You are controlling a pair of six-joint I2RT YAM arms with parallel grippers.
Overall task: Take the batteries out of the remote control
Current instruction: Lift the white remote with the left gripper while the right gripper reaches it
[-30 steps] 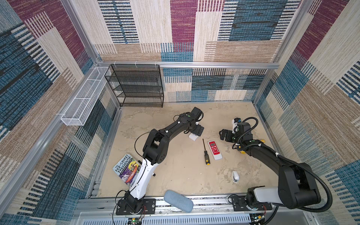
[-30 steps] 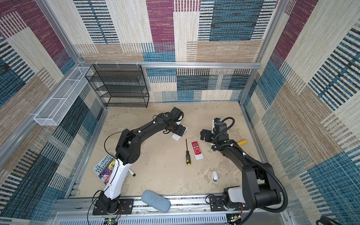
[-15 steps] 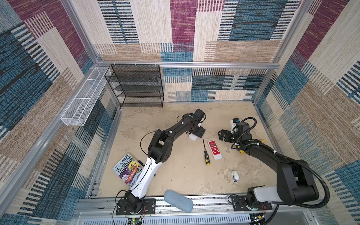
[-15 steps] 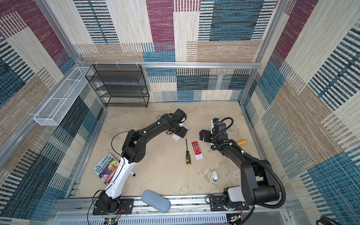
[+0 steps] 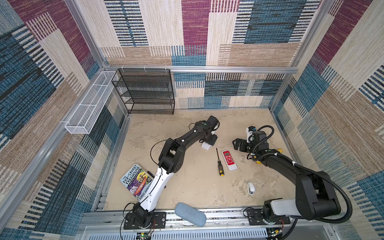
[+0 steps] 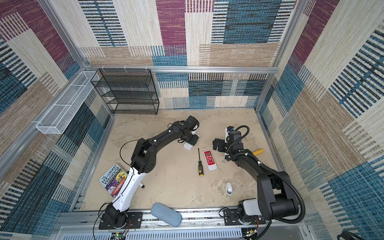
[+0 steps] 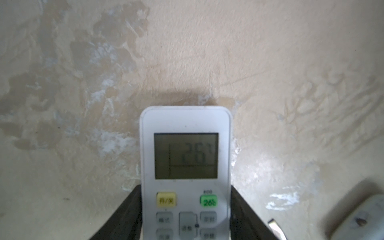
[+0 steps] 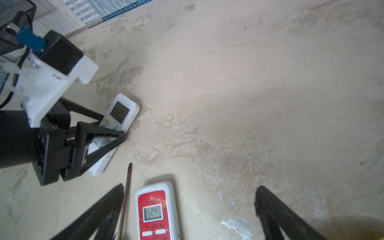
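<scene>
Closest to me, on the front rail, lies a blue-grey oval fabric case (image 5: 190, 214). A colourful paperback book (image 5: 137, 184) sits by the left arm's base, and a small white plastic gadget (image 5: 251, 188) lies on the beige mottled tabletop (image 5: 187, 193) nearer the right arm. Further in, a black-and-yellow-handled screwdriver (image 5: 220, 167) lies just beside a red-faced white remote control (image 5: 229, 160). My right gripper (image 8: 189, 187) hangs over the head of that remote with its fingers spread as wide as they go, holding nothing. A short yellow cylinder (image 6: 257, 151) lies by that arm; it could be a loose cell, but I cannot tell. Beyond, my left gripper (image 7: 186, 187) is down on a white remote control with a grey display (image 7: 185, 120), which lies face up. Its black fingers (image 7: 128, 207) sit against both long edges with no gap that I can see. The batteries are out of sight; both displays show digits, so I judge them inside, behind the back covers. I read this as the pick-up step. Next I need to lift the white remote, turn its back upward and bring the right gripper in on the cover, squeezing gently so the smooth casing does not slip. At the back stand a black mesh shelf rack (image 5: 145, 91) and a white wire basket (image 5: 87, 108)
</scene>
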